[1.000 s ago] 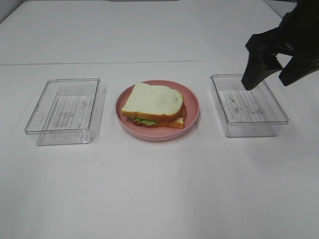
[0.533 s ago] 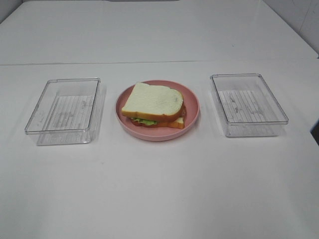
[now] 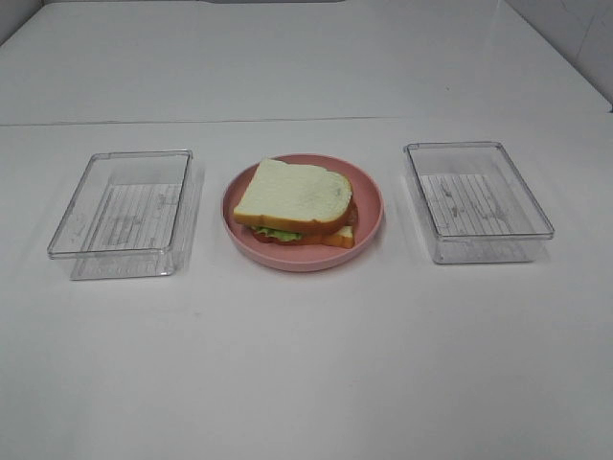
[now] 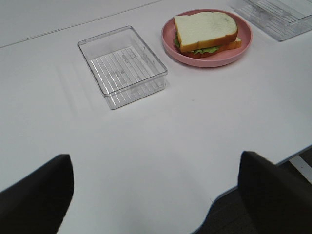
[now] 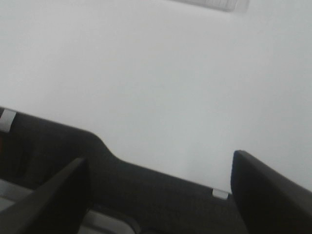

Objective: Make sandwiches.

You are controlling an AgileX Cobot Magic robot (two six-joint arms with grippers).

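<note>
A sandwich [image 3: 292,196] lies on the round pink plate [image 3: 287,264] mid-table, its white top slice over green lettuce and a red-brown layer. From the left wrist view the sandwich [image 4: 207,30] and plate [image 4: 217,57] sit far off. My left gripper [image 4: 153,161] is open and empty, hanging over the table's front edge. The right gripper [image 5: 158,163] is also open and empty, above bare white table near a dark edge. Neither gripper appears in the exterior high view.
An empty clear plastic container [image 3: 124,211] stands left of the plate and a second clear container [image 3: 479,201] stands right of it. The left wrist view shows the left container [image 4: 122,66] and a corner of the right one [image 4: 273,14].
The right gripper, which hung above the right container a second ago, has withdrawn to the right and left the exterior high view. The sandwich and containers have not moved.
</note>
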